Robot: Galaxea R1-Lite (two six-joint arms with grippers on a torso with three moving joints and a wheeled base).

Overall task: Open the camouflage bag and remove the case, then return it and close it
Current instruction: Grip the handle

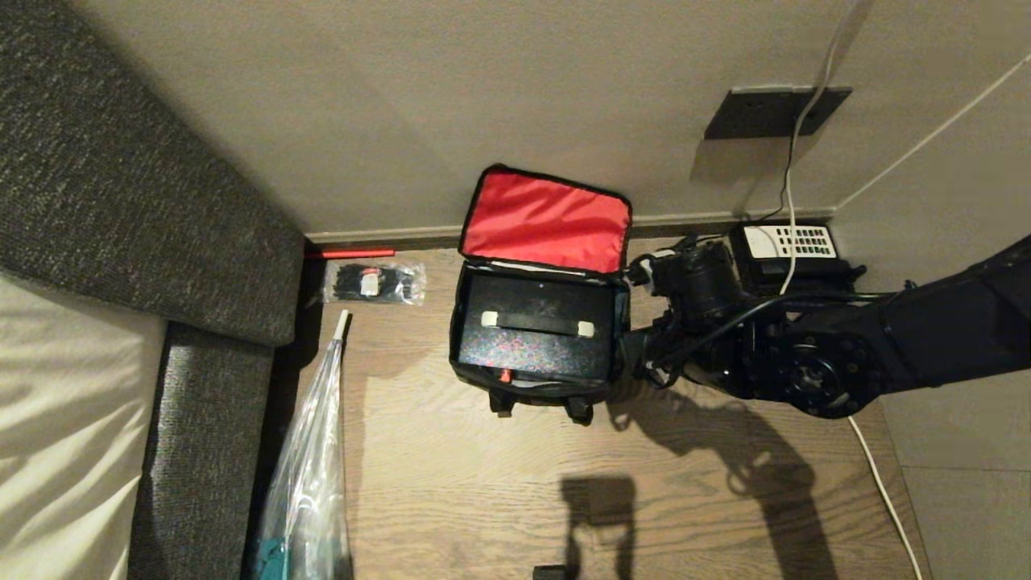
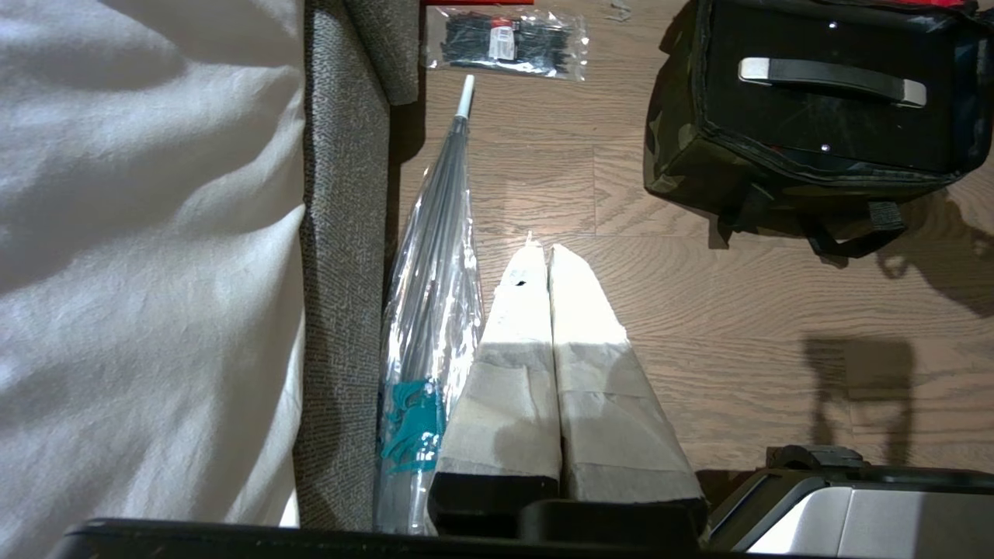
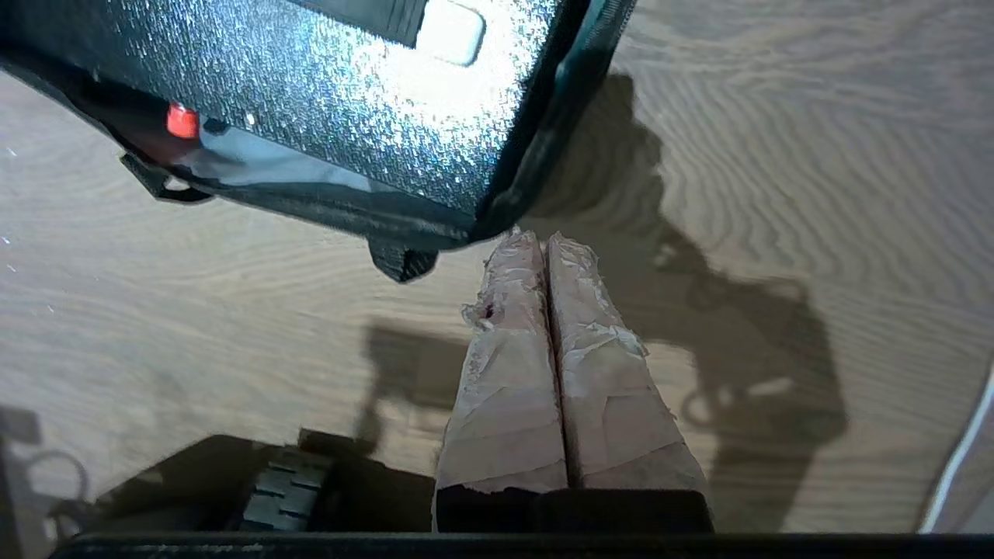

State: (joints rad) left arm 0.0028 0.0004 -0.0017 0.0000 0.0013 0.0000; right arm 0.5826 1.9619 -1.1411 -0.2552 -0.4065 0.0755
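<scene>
The camouflage bag (image 1: 538, 387) sits centre frame, red-lined lid (image 1: 546, 219) flipped up, the case (image 1: 535, 330) inside. The right gripper (image 3: 534, 241), fingers pressed together and empty, hovers at the bag's right corner. It should spread its fingers, then straddle the case handle (image 1: 538, 323) squarely and lift straight up.

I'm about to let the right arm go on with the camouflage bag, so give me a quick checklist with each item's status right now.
1. Camouflage bag lid open, red lining up against the wall: ok.
2. Case inside the bag, handle facing up and uncovered: ok.
3. Right end effector empty, fingers pressed together: ok.
4. Right end effector placed over the handle: not ok, it sits at the bag's corner.
5. Left end effector away from the bag, shut, holding nothing: ok.
6. Whether the case has already been taken out once: cannot tell.
</scene>
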